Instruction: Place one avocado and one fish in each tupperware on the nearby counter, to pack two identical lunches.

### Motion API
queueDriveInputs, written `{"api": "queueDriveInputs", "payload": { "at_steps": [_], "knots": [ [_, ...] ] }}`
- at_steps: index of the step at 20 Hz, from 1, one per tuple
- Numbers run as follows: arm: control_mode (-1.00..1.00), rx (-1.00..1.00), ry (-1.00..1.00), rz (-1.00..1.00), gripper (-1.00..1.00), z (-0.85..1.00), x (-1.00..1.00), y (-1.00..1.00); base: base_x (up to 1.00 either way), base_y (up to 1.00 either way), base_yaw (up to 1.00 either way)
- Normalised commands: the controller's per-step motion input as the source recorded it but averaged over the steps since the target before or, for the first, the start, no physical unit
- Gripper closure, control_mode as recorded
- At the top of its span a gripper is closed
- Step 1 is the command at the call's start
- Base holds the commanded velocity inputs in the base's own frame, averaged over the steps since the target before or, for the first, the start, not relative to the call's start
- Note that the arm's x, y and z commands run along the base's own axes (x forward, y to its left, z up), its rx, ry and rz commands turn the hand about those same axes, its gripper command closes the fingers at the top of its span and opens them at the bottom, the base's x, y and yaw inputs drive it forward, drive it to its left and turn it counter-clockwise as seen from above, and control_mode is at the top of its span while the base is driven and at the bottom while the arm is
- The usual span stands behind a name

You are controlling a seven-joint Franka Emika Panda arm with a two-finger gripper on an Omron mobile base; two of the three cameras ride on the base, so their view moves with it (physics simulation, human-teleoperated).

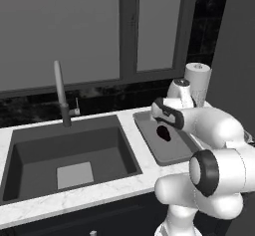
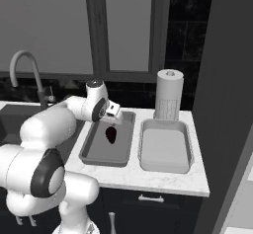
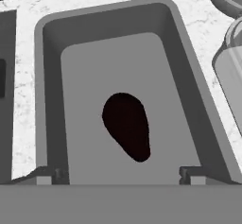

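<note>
No writing or label can be read on anything here. The gripper [image 3: 120, 173] hangs with its jaws spread wide and empty above the mid-grey tupperware [image 2: 92, 151], where the dark avocado [image 3: 126, 126] lies alone on the floor. The paler tupperware [image 2: 165, 165] sits just beside it on the counter [image 2: 148, 176]. A paper towel roll [image 2: 168, 94] stands behind. The arm hides part of the grey tray.

grey frosted window panes [image 1: 74, 26] in dark frame, black marbled backsplash [image 2: 188, 35], dark sink basin [image 1: 69, 155], grey faucet [image 1: 61, 93], paper towel roll [image 2: 169, 95], dark side wall [image 2: 227, 104]
</note>
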Motion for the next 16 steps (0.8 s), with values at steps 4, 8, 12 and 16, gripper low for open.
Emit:
{"api": "queueDriveInputs", "payload": {
  "at_steps": [4,8,12,16],
  "knots": [
    [-1.0,-0.05,-0.07,0.04,-1.0,1.0,-1.0,0.06,0.0,0.0,0.0],
    [-1.0,-0.04,-0.11,0.07,-1.0,0.93,-1.0,0.13,0.0,0.0,0.0],
    [-1.0,-0.02,-0.17,0.0,-1.0,0.65,-1.0,0.19,0.0,0.0,0.0],
    [-1.0,0.0,-0.27,0.0,-1.0,0.28,-1.0,0.04,0.0,0.0,0.0]
  ]
}}
